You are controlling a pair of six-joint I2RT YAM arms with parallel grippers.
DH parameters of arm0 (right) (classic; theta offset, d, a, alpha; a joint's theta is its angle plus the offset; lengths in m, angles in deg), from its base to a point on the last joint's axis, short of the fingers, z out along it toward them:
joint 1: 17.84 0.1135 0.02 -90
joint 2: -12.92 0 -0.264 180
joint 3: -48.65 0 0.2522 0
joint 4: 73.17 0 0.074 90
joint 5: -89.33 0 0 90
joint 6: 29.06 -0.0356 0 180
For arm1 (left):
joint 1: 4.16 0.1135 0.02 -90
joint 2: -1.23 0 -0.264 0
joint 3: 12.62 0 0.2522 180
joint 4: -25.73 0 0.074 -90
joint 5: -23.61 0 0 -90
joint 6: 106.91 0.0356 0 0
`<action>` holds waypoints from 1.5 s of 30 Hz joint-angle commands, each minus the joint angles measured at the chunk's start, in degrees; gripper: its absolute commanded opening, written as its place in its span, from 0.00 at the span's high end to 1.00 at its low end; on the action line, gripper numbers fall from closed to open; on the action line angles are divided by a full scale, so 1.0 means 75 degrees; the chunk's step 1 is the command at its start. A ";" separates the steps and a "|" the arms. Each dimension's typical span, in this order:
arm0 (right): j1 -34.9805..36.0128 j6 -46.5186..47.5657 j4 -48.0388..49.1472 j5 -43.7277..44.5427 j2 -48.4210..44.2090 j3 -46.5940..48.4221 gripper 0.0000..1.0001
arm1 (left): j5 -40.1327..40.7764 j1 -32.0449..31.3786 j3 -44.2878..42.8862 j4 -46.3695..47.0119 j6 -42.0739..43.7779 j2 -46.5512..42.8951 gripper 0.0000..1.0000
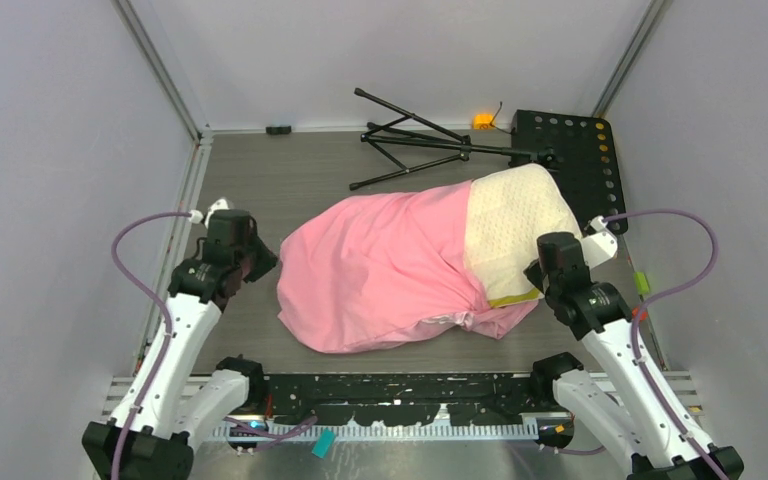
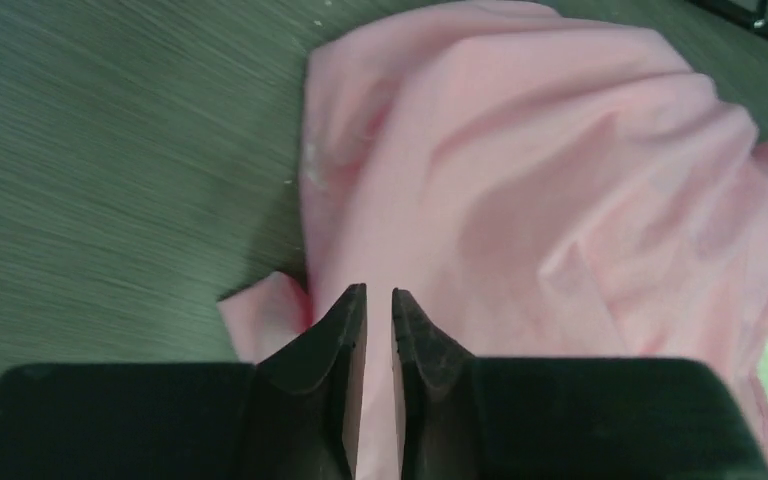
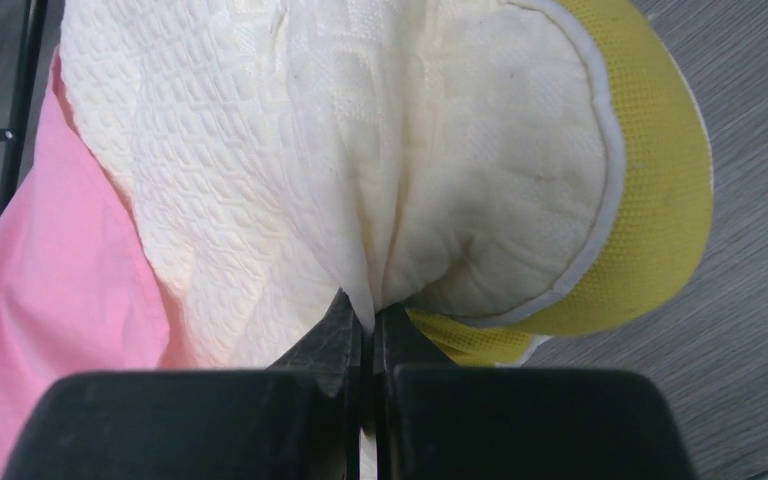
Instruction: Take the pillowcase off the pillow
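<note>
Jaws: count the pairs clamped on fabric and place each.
1. The left gripper is slightly open above the pillowcase at its left edge; the right gripper pinches the pillow at its bare end. Neither is hidden.

Bright, even overhead light — soft shadows (2 wrist views blurred up close).

We see a robotics lab cell: plain grey walls (image 1: 400, 50), metal frame posts (image 1: 158, 65), a tripod (image 1: 415, 140) on the table (image 1: 260, 175).

Plain pink pillowcase (image 1: 380, 265), cream quilted pillow (image 1: 515, 225) with yellow edge band, grey wood-grain table (image 1: 290, 175)
</note>
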 commanded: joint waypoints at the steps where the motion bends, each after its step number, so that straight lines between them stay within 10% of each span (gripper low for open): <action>1: -0.0013 0.0203 0.0112 0.0743 -0.0319 0.0449 1.00 | -0.1238 0.0881 -0.0370 -0.0248 0.1094 0.0247 0.55; 4: -0.0017 0.0135 0.0127 0.0587 -0.0264 0.0353 1.00 | -0.2260 0.0896 -0.0308 -0.0514 0.1054 0.0796 0.12; 15: -0.0011 0.0153 0.0402 0.0221 0.0022 0.0260 1.00 | -0.3345 0.0880 0.1343 0.0702 0.0829 0.0858 0.01; 19: -0.0014 0.0143 0.0469 0.0145 0.0097 0.0311 1.00 | -0.2934 0.0874 0.1950 0.1605 0.0142 0.0984 0.25; 25: -0.0015 0.0347 0.0534 0.0159 0.0086 0.0490 1.00 | -0.1384 0.0884 0.1910 0.2154 -0.0017 0.1004 0.99; 45: -0.0017 0.0529 0.0099 0.2238 -0.0018 0.1888 1.00 | 0.3971 0.0971 -0.3074 0.0546 0.3073 0.1839 1.00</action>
